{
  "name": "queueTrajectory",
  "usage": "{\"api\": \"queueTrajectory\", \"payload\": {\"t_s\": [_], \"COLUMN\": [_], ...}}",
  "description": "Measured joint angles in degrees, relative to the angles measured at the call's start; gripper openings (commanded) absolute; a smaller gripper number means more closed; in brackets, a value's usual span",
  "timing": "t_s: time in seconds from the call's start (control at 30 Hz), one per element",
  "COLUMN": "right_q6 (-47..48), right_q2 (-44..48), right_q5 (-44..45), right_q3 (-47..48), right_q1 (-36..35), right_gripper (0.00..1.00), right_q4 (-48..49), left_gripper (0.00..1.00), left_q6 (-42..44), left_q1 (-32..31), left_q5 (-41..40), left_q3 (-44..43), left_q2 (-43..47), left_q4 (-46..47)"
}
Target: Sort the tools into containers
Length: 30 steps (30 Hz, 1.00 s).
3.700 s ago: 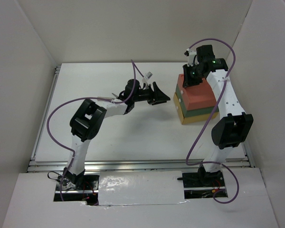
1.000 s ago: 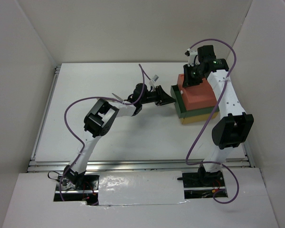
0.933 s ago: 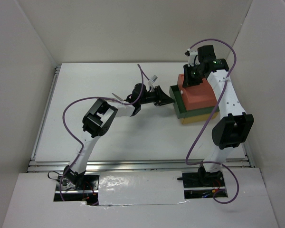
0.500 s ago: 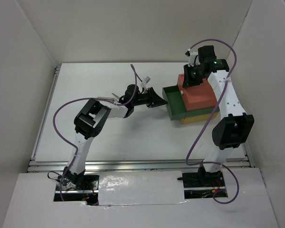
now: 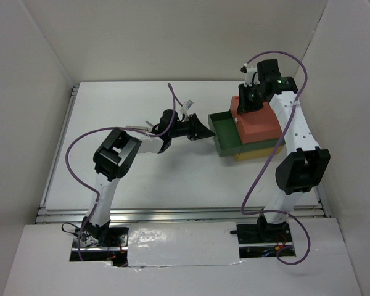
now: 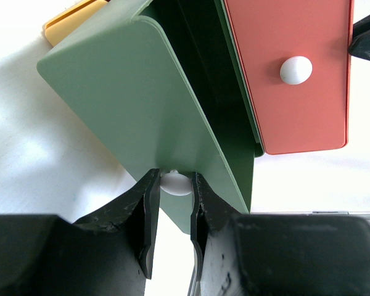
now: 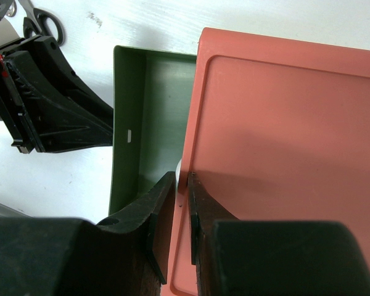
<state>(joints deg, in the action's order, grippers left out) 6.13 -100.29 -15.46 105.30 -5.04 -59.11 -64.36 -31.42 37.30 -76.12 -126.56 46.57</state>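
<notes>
Mid-table, just left of the stack (image 5: 265, 134): L arm (image 5: 114, 154) stretched out rightward, L gripper (image 5: 205, 130) right at the front of the green drawer (image 5: 225, 132). L wrist cam confirms it: both fingers (image 6: 149, 209) pinched on the drawer knob (image 6: 176, 184), small and white, squeezed btwn the tips w/ no slack either side. Green drawer sticks well out to the left of the stack, open side up, its inner walls and floor in plain view from the R wrist cam.

Scissors (image 7: 42, 23), black handles, lie flat on the white table (image 5: 123, 105), on the far side of the L gripper from the drawer and apart from both. The gripper's black body sits btwn scissors and drawer mouth. Other tools: can't make them out.

Moving right, the stack itself. Red-orange box (image 5: 253, 120) on top, its front in line w/ the stack, not drawn out. Its top knob (image 6: 296, 69), also white, is free w/ nothing gripping it. Green level in the middle, yellow box (image 5: 250, 156) at the bottom, only a strip and a corner showing.

Far right: R arm (image 5: 299, 132) arches up and over, R gripper (image 7: 177, 185) pointing down at the left edge of the red-orange box's top, directly above that free knob. Fingers drawn nearly together, just a thin slit, a sliver of white knob seen through it; nothing held. Whether the tips touch the box top: can't tell.
</notes>
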Motion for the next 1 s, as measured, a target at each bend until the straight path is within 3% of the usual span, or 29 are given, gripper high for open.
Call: {"api": "queueTrajectory", "payload": {"t_s": [0.07, 0.23, 0.47, 0.8, 0.93, 1.0], "right_q6": [0.0, 0.2, 0.2, -0.4, -0.5, -0.5], "right_q2": [0.0, 0.2, 0.2, 0.2, 0.2, 0.2], "right_q5": [0.0, -0.2, -0.2, -1.4, -1.7, -1.6], "right_q3": [0.0, -0.3, -0.3, 0.5, 0.9, 1.2], "right_q1": [0.0, 0.0, 0.0, -0.2, -0.3, -0.3], "right_gripper": [0.22, 0.23, 0.26, 0.51, 0.65, 0.67], "right_q4": [0.0, 0.3, 0.4, -0.6, -0.8, -0.9], "left_gripper": [0.22, 0.49, 0.68, 0.70, 0.70, 0.72], "left_q6": [0.1, 0.2, 2.0, 6.1, 9.9, 13.7], "left_q1": [0.1, 0.1, 0.3, 1.2, 3.5, 5.4], "left_q5": [0.1, 0.2, 0.4, -0.4, -1.2, -1.6], "left_q3": [0.0, 0.0, 0.0, 3.6, 4.7, 4.5], "left_q2": [0.0, 0.0, 0.0, 6.9, 12.7, 15.6], "left_q4": [-0.1, -0.5, -3.5, -8.5, -13.2, -17.4]}}
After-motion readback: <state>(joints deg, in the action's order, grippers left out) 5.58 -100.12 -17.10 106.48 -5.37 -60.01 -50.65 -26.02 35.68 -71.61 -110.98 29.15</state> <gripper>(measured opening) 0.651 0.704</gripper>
